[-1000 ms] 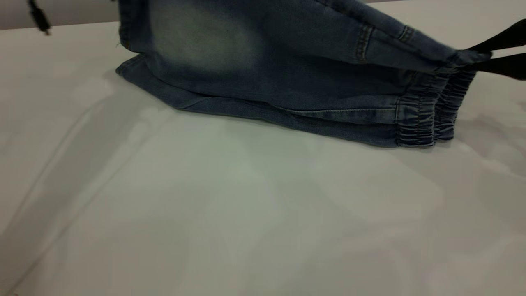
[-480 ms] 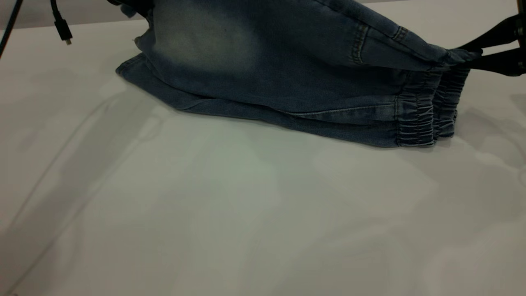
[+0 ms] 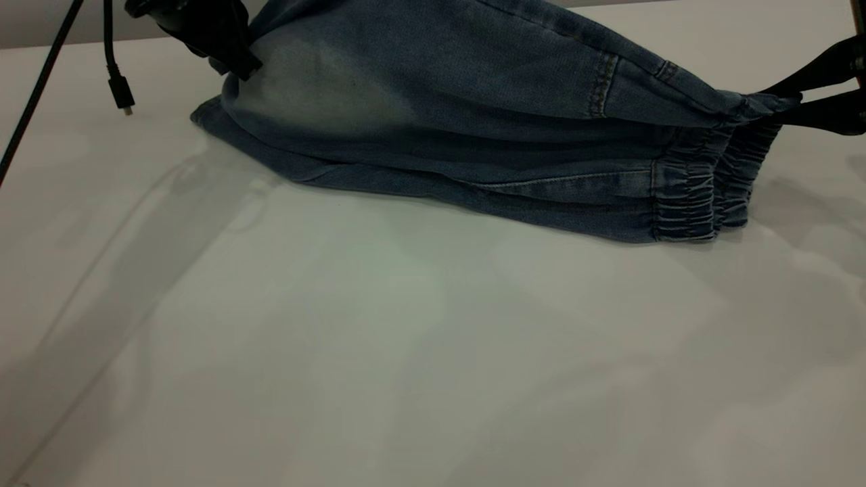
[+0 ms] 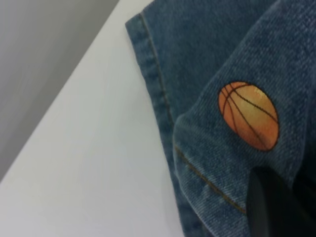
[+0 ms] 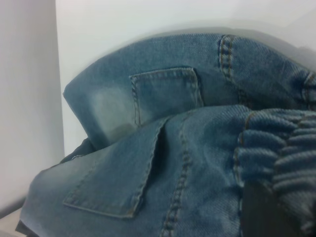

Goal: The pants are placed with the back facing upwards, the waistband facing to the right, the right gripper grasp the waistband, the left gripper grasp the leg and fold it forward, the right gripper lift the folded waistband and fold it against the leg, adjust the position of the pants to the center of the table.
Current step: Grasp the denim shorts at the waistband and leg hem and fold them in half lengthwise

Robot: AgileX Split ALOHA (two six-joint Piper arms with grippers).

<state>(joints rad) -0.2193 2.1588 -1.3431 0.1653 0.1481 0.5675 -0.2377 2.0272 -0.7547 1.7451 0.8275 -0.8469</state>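
Note:
The pants [image 3: 440, 88] are blue denim shorts doubled lengthwise at the back of the table [image 3: 406, 352]. Their lower layer lies flat, and the upper layer hangs stretched between both grippers. The left gripper [image 3: 233, 64], at the far left, is shut on the hem of the leg [image 4: 217, 168], just beside its orange basketball print [image 4: 248, 116]. One black finger [image 4: 276, 207] presses on the denim. The right gripper [image 3: 788, 101], at the right edge, is shut on the ruched waistband [image 3: 683, 203], held slightly above the table. The back pockets [image 5: 165, 94] show in the right wrist view.
A black cable with a small plug [image 3: 122, 101] dangles beside the left gripper over the table's far left. A thin black line [image 3: 40, 88] slants across that corner. Bare white table stretches from the pants to the near edge.
The left gripper has come down into view with the leg hem, lowering the upper layer toward the lower one. The dangling cable dropped with it. The right gripper barely moved.

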